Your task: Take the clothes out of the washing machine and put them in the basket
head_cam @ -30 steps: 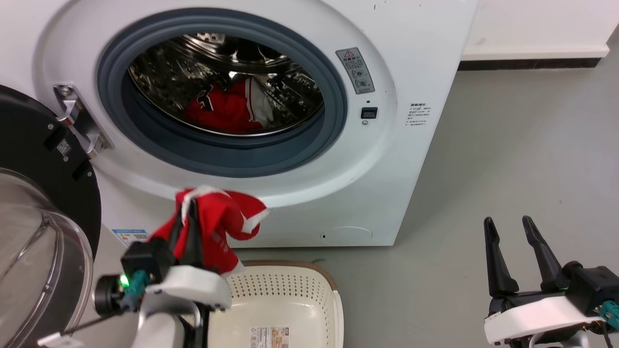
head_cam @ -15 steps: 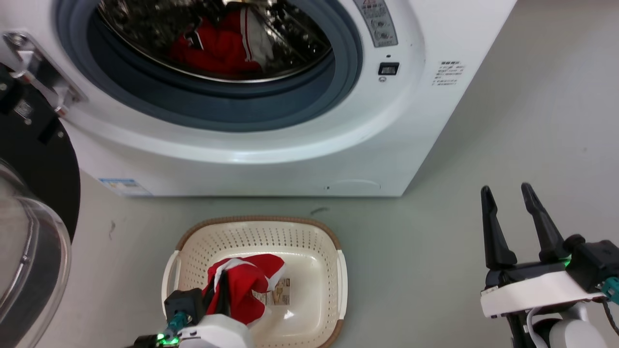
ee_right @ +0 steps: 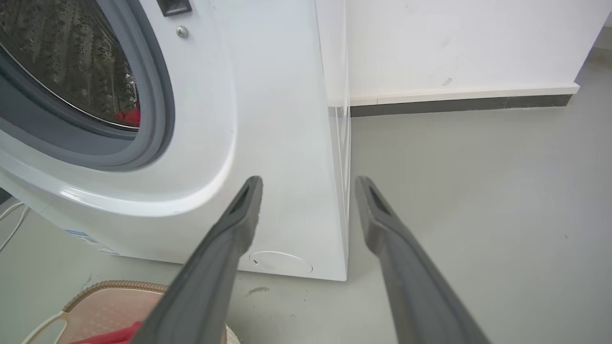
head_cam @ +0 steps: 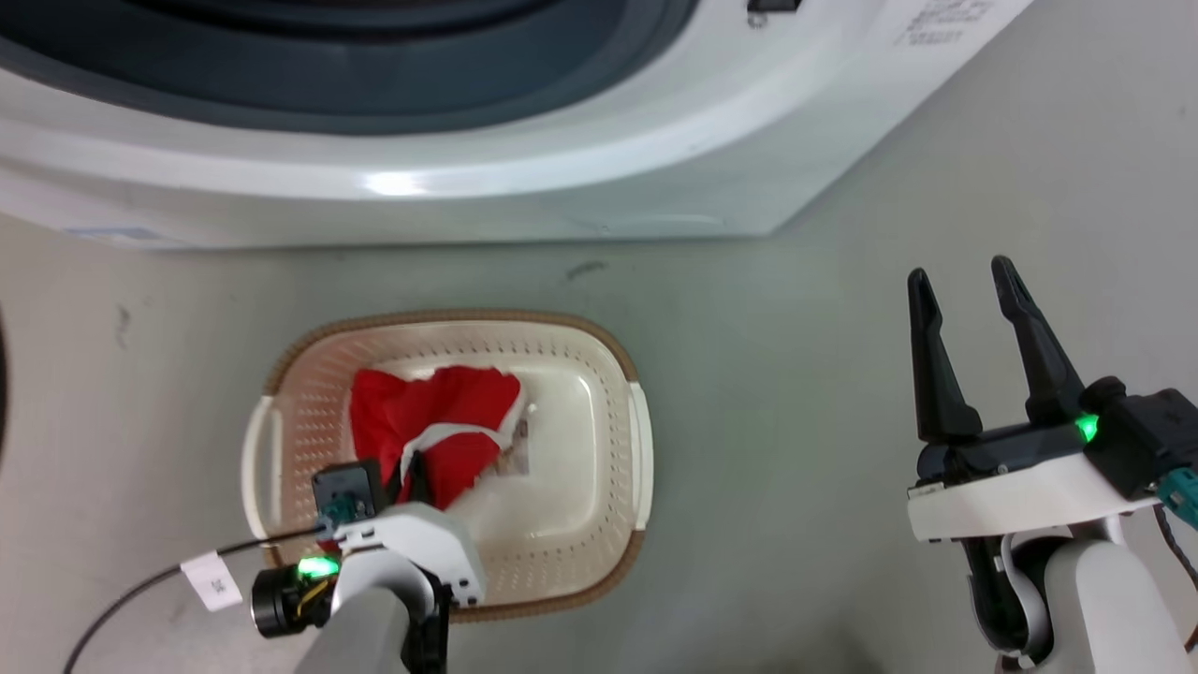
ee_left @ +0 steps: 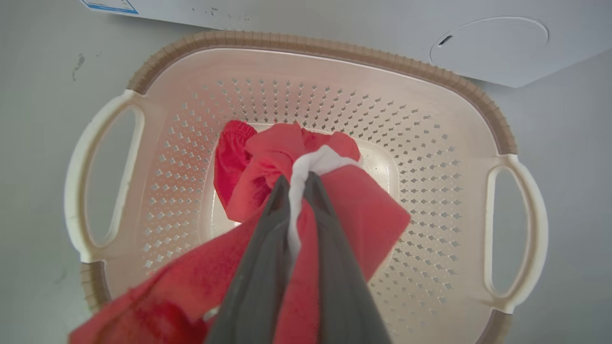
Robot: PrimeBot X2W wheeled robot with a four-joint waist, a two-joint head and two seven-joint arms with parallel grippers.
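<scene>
A red garment point(head_cam: 426, 421) with white trim hangs into the cream basket point(head_cam: 449, 318), its lower folds resting on the basket's floor. My left gripper point(head_cam: 416, 473) is shut on it. In the left wrist view its fingers point(ee_left: 296, 181) pinch the white trim above the basket point(ee_left: 334, 48). The washing machine point(head_cam: 468, 187) stands just behind the basket. More red clothes point(ee_right: 129, 116) show inside its drum in the right wrist view. My right gripper point(head_cam: 964, 281) is open and holds nothing, over the floor to the right; its fingers point(ee_right: 308, 184) point at the machine's front corner point(ee_right: 277, 119).
Grey floor point(head_cam: 796, 374) stretches to the right of the basket and the machine. A white wall with a dark skirting point(ee_right: 454, 102) runs behind. A thin cable with a white tag point(head_cam: 211, 580) trails from my left wrist.
The head camera has tilted down, so the drum has left its view. My left gripper has carried the red garment from in front of the machine down into the basket. The right gripper stays open.
</scene>
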